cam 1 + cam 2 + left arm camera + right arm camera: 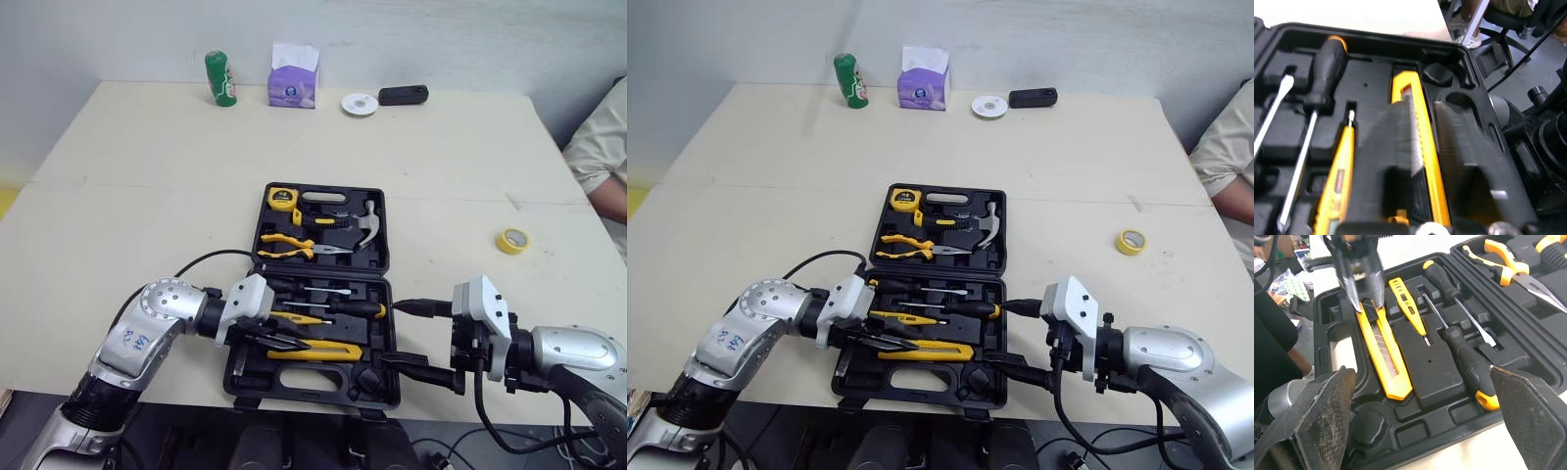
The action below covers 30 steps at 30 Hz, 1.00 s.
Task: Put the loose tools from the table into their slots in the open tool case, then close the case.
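The black tool case (323,190) lies open in the middle of the table. Its far half holds a tape measure (282,199), pliers (289,245) and a hammer (367,227). Screwdrivers (358,307) and a yellow utility knife (328,351) lie in the near half. My left gripper (294,343) hovers low over the knife, its fingers (1381,147) a narrow gap apart, with the knife (1408,83) lying flat in its slot below them. At the case's near right corner, my right gripper (411,336) is wide open and holds nothing.
A yellow tape roll (510,241) lies on the table right of the case. Along the far edge stand a green can (221,78), a tissue box (294,78), a white disc (360,104) and a black object (403,95). A person's arm (602,147) shows at the right edge.
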Each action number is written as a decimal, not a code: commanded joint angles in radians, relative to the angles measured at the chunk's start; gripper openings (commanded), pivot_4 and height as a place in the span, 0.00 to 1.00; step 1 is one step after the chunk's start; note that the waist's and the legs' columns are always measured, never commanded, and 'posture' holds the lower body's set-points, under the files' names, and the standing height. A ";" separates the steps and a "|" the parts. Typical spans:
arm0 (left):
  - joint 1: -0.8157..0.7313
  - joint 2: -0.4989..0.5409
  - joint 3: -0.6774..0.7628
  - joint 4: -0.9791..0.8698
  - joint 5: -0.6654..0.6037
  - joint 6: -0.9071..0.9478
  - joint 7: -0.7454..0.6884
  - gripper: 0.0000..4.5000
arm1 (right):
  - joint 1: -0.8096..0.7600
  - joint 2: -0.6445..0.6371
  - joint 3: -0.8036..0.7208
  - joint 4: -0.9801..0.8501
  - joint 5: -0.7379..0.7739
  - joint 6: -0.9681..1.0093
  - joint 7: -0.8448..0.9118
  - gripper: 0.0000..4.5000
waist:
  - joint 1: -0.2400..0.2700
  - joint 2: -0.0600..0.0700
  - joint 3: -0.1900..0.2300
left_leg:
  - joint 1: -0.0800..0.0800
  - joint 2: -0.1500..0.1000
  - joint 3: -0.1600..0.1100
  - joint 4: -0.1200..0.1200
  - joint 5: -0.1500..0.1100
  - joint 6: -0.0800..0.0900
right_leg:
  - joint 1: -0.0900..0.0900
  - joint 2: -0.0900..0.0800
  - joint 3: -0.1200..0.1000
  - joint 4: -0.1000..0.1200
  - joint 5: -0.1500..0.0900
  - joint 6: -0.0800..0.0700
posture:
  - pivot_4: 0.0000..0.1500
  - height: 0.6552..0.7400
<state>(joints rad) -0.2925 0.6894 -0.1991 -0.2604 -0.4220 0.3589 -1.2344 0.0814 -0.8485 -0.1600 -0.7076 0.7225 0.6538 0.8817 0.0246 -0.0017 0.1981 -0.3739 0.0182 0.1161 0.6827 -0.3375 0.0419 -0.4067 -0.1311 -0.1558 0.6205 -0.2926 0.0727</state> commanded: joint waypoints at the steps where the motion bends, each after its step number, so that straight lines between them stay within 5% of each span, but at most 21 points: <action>1: 0.002 0.002 0.011 -0.012 -0.001 -0.009 0.003 0.02 | 0.000 -0.001 0.008 -0.034 -0.007 -0.024 0.001 1.00 | 0.000 0.000 0.000 | 0.000 0.000 0.000 0.000 0.000 0.000 | 0.000 0.000 0.000 0.000 0.000 0.000 | 1.00 0.90; 14: -0.003 0.027 -0.056 0.033 0.098 0.008 0.005 0.02 | 0.011 -0.004 0.009 -0.031 -0.017 -0.040 0.002 1.00 | 0.000 0.000 0.000 | 0.000 0.000 0.000 0.000 0.000 0.000 | 0.000 0.000 0.000 0.000 0.000 0.000 | 1.00 0.90; 30: 0.003 0.096 -0.222 0.166 0.350 -0.212 0.002 0.02 | 0.043 -0.004 -0.013 -0.043 -0.038 -0.040 -0.030 1.00 | -0.001 0.004 -0.014 | 0.007 0.001 -0.001 -0.001 -0.001 0.000 | 0.008 0.000 0.000 -0.004 0.000 0.000 | 1.00 0.90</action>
<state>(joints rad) -0.3337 0.7540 -0.3401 -0.1926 -0.2103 0.1442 -1.2348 0.1206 -0.8486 -0.1396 -0.7078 0.6789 0.6293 0.8573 0.0234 0.0027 0.1842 -0.3656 0.0192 0.1145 0.6818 -0.3387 0.0421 -0.3969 -0.1313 -0.1565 0.6149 -0.2927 0.0724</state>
